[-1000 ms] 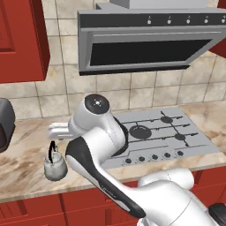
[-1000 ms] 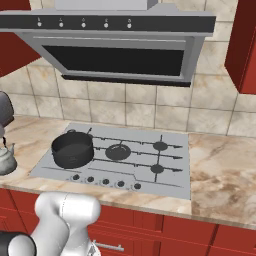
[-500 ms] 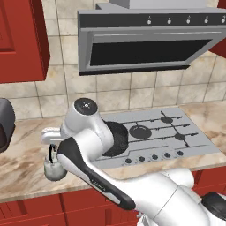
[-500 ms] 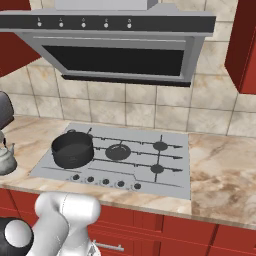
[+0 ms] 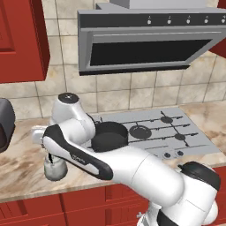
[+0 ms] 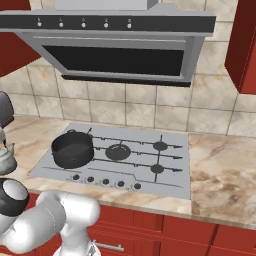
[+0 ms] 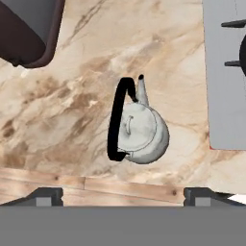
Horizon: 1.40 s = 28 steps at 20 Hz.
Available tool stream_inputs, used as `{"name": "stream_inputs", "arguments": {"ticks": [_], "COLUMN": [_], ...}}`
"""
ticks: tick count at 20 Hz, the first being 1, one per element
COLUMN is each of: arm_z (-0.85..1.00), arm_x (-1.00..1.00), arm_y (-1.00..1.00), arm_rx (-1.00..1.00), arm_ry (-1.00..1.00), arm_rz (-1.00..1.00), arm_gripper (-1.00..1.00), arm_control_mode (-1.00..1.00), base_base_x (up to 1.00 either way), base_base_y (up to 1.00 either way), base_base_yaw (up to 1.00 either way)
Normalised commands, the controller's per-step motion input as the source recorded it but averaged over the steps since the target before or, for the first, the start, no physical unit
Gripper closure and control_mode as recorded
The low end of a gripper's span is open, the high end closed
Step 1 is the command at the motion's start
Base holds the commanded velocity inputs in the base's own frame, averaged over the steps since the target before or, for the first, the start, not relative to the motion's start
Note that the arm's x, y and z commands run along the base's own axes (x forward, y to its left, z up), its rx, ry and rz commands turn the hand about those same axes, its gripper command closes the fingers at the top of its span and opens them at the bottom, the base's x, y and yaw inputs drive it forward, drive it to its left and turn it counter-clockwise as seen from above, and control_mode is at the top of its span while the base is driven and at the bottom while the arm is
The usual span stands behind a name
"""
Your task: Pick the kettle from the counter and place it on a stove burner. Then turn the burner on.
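The kettle (image 7: 143,133), small and silver-grey with a black arched handle, stands upright on the marbled counter (image 7: 67,105), its spout pointing to the top of the hand view. My gripper (image 7: 124,196) hangs above it, open, its two fingertips (image 7: 45,196) spread wide with nothing between them and clear of the kettle. In the left base view the kettle (image 5: 55,169) sits under my bent arm, left of the cooktop. It also peeks in at the left edge of the right base view, kettle (image 6: 5,158). A small stove burner (image 6: 160,146) lies free at the cooktop's back.
A wide black pot (image 5: 108,135) occupies the cooktop's left burner, close to my arm. The larger ringed burner (image 6: 118,151) is beside it, with knobs (image 6: 105,182) along the front edge. A dark appliance (image 7: 26,29) stands on the counter left of the kettle. The range hood (image 6: 115,55) overhangs the stove.
My arm has swung left and lower over the counter, uncovering the pot. The kettle has stayed where it was, and the gripper has stayed open.
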Motion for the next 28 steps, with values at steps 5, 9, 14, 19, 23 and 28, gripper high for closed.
{"name": "stream_inputs", "arguments": {"ticks": [5,9,14,19,23,28], "arm_z": [-0.39,-0.35,-0.24,-0.35,-0.26,-0.02], "arm_x": [0.37,0.38,0.42,0.38,0.18,0.00], "arm_y": [0.18,0.09,0.16,0.22,0.17,0.04], "arm_rx": [-0.17,-0.10,-0.04,0.00,0.02,0.00], "arm_ry": [0.09,0.00,0.00,0.00,0.00,0.00], "arm_rz": [0.00,0.00,0.00,0.00,0.00,0.00], "arm_gripper": [-1.00,-1.00,-1.00,-1.00,-1.00,1.00], "arm_control_mode": [-1.00,-1.00,-1.00,-1.00,-1.00,-1.00], "base_base_x": [0.00,0.00,0.00,0.00,0.00,0.00], "base_base_y": [0.00,0.00,0.00,0.00,0.00,0.00], "base_base_yaw": [0.00,0.00,0.00,0.00,0.00,0.00]}}
